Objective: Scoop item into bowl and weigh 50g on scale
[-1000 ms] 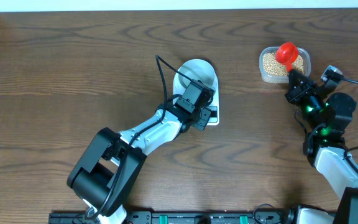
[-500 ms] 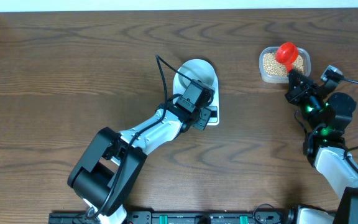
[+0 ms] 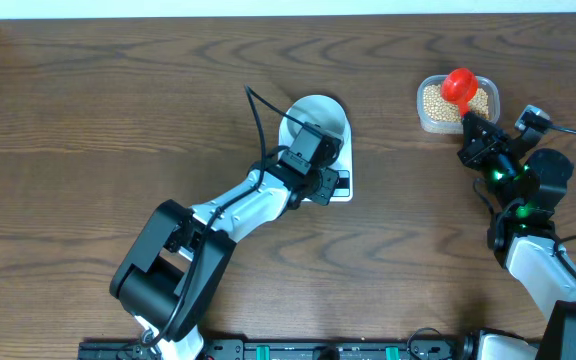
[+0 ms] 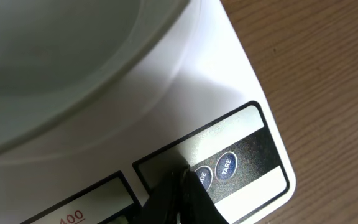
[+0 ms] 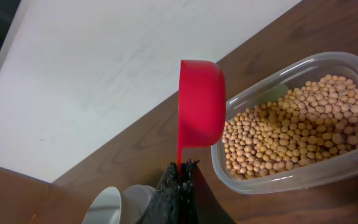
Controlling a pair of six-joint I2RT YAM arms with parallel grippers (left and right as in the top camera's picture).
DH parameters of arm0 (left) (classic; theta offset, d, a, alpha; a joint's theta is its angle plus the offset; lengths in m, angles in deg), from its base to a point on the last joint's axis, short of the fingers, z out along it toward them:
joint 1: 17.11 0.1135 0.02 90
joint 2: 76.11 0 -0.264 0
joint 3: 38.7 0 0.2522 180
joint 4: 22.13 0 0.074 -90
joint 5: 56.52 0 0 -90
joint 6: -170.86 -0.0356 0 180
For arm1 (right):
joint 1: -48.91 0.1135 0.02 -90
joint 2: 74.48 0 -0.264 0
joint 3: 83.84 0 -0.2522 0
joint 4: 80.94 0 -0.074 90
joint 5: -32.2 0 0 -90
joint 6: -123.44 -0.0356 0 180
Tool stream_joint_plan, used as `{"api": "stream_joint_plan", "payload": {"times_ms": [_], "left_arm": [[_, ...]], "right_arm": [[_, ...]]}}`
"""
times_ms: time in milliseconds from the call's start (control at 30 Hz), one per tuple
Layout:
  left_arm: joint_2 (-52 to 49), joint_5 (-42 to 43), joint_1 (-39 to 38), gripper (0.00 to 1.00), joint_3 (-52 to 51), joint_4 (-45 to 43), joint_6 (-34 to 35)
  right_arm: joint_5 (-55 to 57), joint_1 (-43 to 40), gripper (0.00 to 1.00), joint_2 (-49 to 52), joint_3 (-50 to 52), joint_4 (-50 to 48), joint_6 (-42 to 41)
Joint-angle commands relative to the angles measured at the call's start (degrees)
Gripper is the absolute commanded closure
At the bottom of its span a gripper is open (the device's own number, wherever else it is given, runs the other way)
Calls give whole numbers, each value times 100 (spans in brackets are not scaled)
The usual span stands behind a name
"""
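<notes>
The left arm has stayed over the scale since a second ago; the right arm has not moved. The left claw is pinched closed on nothing, its tip touching the scale just beside the round MODE button. The white bowl sits on the scale near the middle of the table, and no beans show in the part of it that is visible.

The right claw grips the handle of a red scoop, held on its side above a clear tub at the far right. Whether the scoop holds anything cannot be told. The beans fill the tub.

The beans are likely small, hard, smooth and light, so they would roll and scatter if tipped quickly. They are best lifted with the rigid scoop, held by its handle, not pinched. The bowl looks light and may slide if bumped.
</notes>
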Motion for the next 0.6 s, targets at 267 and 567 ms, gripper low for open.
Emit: {"api": "stream_joint_plan", "payload": {"times_ms": [267,567], "left_arm": [[52,-46,33,93,31,573,-107],[1493,-271,87,93,188,1517,-219]], "right_arm": [[-52,-24,99,2,-61,2,26],[170,-24,99,2,-61,0,28]]}}
